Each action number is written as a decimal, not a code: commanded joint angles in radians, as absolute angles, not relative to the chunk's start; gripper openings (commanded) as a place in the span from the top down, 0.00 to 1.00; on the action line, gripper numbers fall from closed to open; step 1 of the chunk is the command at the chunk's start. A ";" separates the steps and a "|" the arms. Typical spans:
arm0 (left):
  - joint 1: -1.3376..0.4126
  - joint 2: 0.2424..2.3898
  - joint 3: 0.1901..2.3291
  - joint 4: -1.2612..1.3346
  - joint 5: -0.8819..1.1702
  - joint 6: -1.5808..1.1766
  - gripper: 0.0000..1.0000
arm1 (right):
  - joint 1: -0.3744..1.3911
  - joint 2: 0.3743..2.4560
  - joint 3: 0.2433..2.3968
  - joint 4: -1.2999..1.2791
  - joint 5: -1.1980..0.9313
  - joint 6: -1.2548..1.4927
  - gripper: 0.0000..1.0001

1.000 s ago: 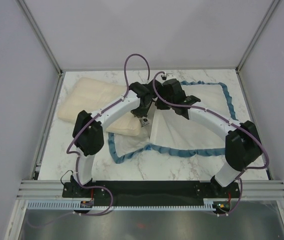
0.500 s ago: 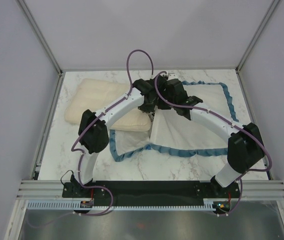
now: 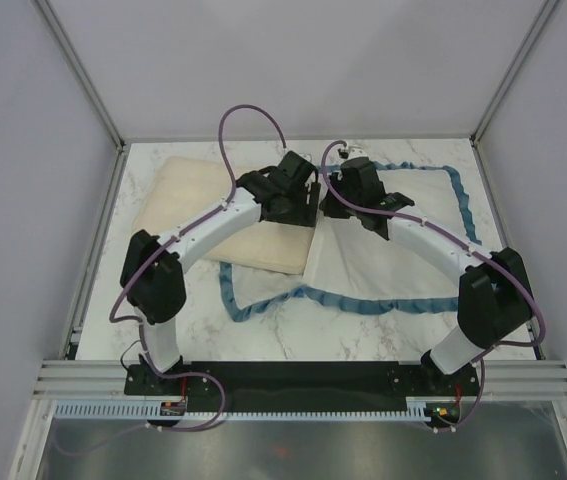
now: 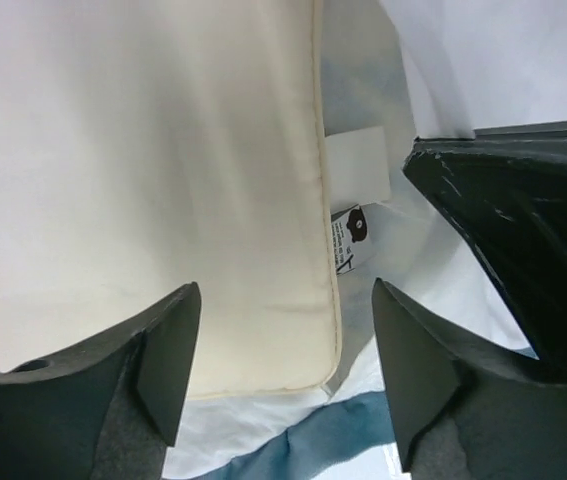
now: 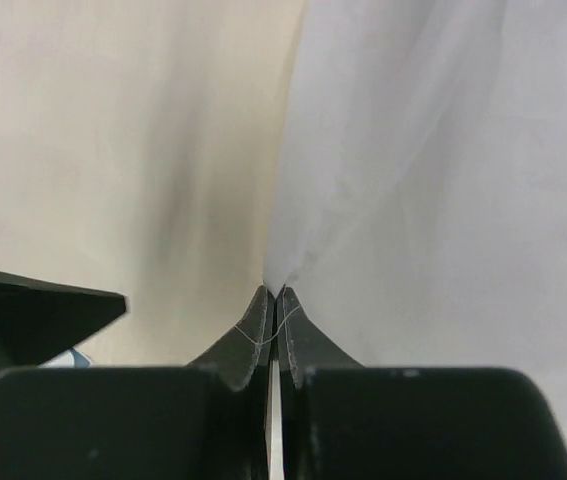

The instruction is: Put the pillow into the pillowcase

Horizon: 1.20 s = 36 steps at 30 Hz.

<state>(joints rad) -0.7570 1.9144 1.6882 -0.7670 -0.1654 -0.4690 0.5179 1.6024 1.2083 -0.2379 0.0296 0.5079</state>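
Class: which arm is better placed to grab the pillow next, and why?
Probably left. The left gripper hangs open over the edge of the pillow, while the right gripper is shut on the pillowcase fabric.

Arms: white tube links on the left arm (image 3: 208, 215) and right arm (image 3: 428, 238), black joint housings.
Cables: purple cable (image 3: 248, 108) looping at 11 o'clock.
Base: black plate (image 3: 303, 378) at 6 o'clock.
Left gripper (image 4: 285, 300): black wedge fingers, grey textured pads.
Right gripper (image 5: 273, 298): slim black tips.
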 commanded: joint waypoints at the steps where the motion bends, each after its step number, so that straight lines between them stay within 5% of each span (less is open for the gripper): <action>1: -0.674 1.766 1.661 -0.715 -0.120 -0.465 0.22 | 0.517 1.574 1.223 -0.187 0.002 0.522 1.00; 11: -0.227 1.577 1.376 -0.749 -0.218 -0.446 0.00 | 0.518 1.629 1.270 -0.186 -0.071 0.535 1.00; 19: -0.051 1.580 1.236 -0.571 -0.243 -0.511 0.02 | 0.526 1.675 1.308 -0.193 -0.083 0.532 1.00; 27: -0.064 1.698 1.148 -0.442 -0.161 -0.511 0.35 | 0.580 1.762 1.379 -0.209 -0.064 0.532 0.99; 31: -0.080 1.691 1.091 -0.367 -0.146 -0.503 0.98 | 0.600 1.809 1.431 -0.230 -0.055 0.531 1.00; 36: -0.152 1.580 1.071 -0.360 -0.169 -0.483 0.98 | 0.601 1.847 1.498 -0.270 -0.037 0.517 1.00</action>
<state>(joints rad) -0.0902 1.6325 1.0954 -0.4038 -0.2092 -0.4889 0.5983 1.8347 1.4200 -0.2668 -0.0494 0.5240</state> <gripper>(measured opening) 0.034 0.051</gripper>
